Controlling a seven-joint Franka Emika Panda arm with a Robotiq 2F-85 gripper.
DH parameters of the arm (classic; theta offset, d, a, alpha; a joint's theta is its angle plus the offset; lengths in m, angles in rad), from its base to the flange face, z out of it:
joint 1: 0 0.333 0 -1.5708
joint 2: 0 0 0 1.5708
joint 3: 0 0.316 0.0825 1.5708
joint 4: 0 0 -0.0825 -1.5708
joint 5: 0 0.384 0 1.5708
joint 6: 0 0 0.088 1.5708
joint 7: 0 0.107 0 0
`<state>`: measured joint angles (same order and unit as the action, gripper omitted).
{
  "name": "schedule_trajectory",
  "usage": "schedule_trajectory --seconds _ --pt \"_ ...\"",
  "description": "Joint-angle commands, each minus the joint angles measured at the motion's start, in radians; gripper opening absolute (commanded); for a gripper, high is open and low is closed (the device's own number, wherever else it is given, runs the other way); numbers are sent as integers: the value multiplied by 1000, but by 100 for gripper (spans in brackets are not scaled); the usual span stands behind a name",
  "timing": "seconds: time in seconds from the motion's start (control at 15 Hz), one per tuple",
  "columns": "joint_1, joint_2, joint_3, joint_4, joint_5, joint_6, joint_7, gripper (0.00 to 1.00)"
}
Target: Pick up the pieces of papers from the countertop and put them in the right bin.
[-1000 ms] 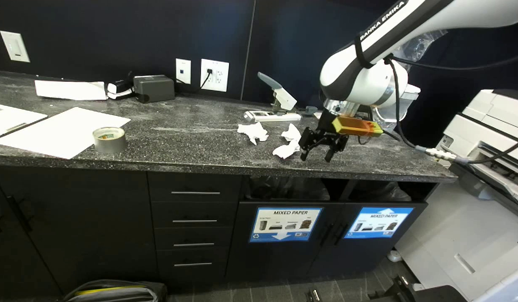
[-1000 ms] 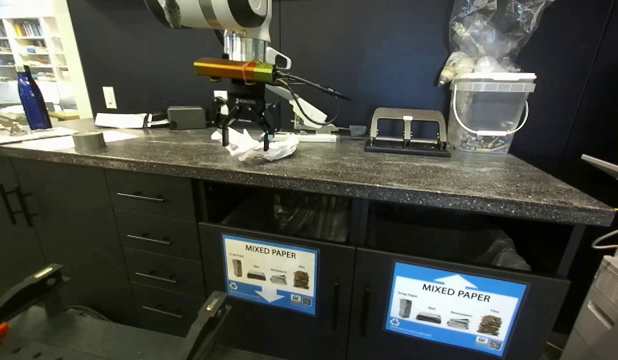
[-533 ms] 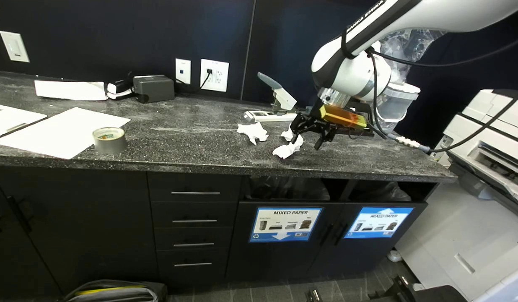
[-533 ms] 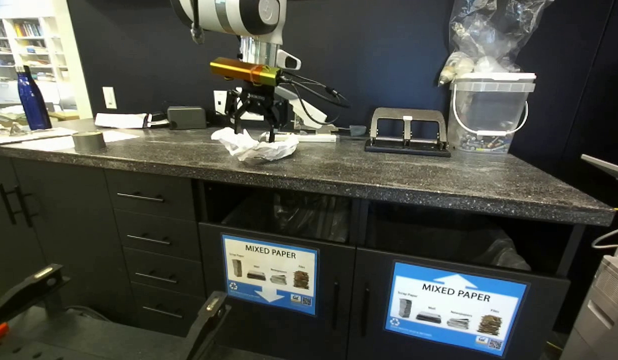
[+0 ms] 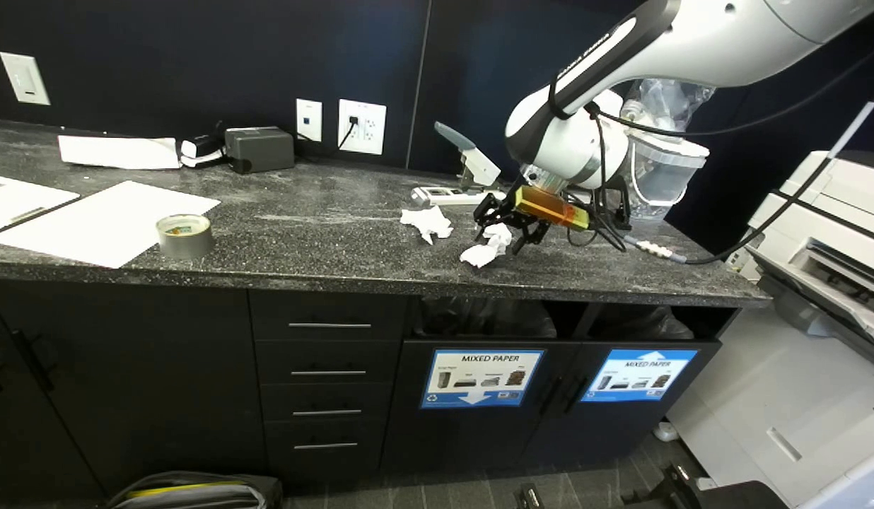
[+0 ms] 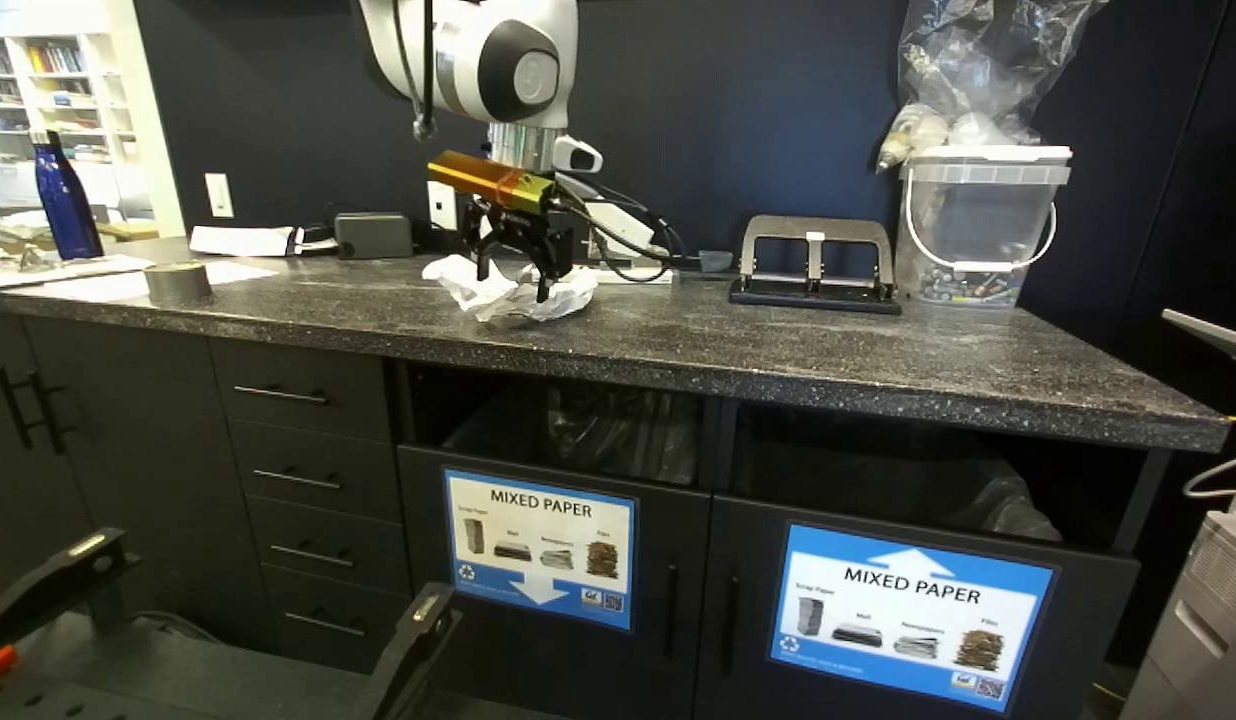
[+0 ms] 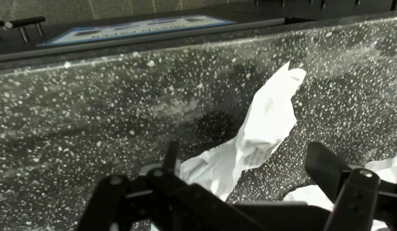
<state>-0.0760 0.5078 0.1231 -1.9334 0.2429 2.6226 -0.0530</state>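
- both signs (image 6: pixel 540 548) say MIXED PAPER
- crumpled white paper scraps (image 7: pixel 269 122) sitting on the desk (image 5: pixel 338 240)
- one's got faint print, maybe text, too blurry to read
- tool (image 7: pixel 244 155) spread apart, right by that one

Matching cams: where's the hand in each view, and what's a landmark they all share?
Exterior view: hand right of centre, about mid-height.
Exterior view: hand left of centre, above mid-height.
Wrist view: hand along the bottom, jaws open.
Shared landmark: crumpled white paper, close by the hand in all three; contact unclear.
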Motion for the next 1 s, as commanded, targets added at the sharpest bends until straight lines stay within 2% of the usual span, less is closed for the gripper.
schedule_trajectory --seconds 0.0,0.33,0.73,0.8,0.87,0.93 --pt "81 31 -65 23 -69 106 87 100" --pt "180 57 -174 36 -219 72 224 100" --pt "151 74 -132 47 -193 46 197 100" --pt "150 76 -131 49 -194 47 193 75" --pt "153 79 -134 49 -200 49 192 75" --pt "151 79 -132 50 -199 46 189 66"
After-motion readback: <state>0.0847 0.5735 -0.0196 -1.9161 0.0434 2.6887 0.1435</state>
